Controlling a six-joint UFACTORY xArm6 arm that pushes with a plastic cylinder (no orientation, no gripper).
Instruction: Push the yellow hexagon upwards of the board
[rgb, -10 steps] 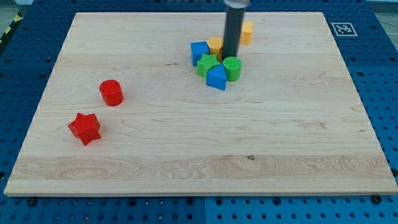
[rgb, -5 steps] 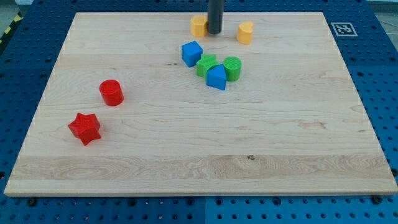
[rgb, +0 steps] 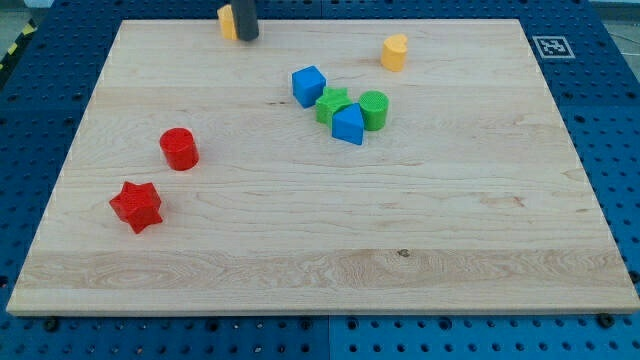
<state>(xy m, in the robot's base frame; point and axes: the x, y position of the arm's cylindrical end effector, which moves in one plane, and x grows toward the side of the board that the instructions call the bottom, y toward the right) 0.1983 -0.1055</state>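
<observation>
The yellow hexagon (rgb: 227, 21) sits at the board's top edge, left of centre, partly hidden behind my rod. My tip (rgb: 246, 37) touches its right side. A yellow heart (rgb: 394, 52) stands at the upper right. A blue cube (rgb: 308, 85) lies near the middle top, right beside a cluster of a green star (rgb: 331, 103), a green cylinder (rgb: 374, 108) and a blue block (rgb: 348, 125).
A red cylinder (rgb: 180, 149) and a red star (rgb: 136, 206) lie at the view's left. The wooden board (rgb: 320, 270) rests on a blue perforated table. A black-and-white marker (rgb: 552, 46) sits off the board's top right corner.
My tip has swept from the central cluster up and to the left, carrying the yellow hexagon to the board's top edge. The blue cube shifted slightly left early on.
</observation>
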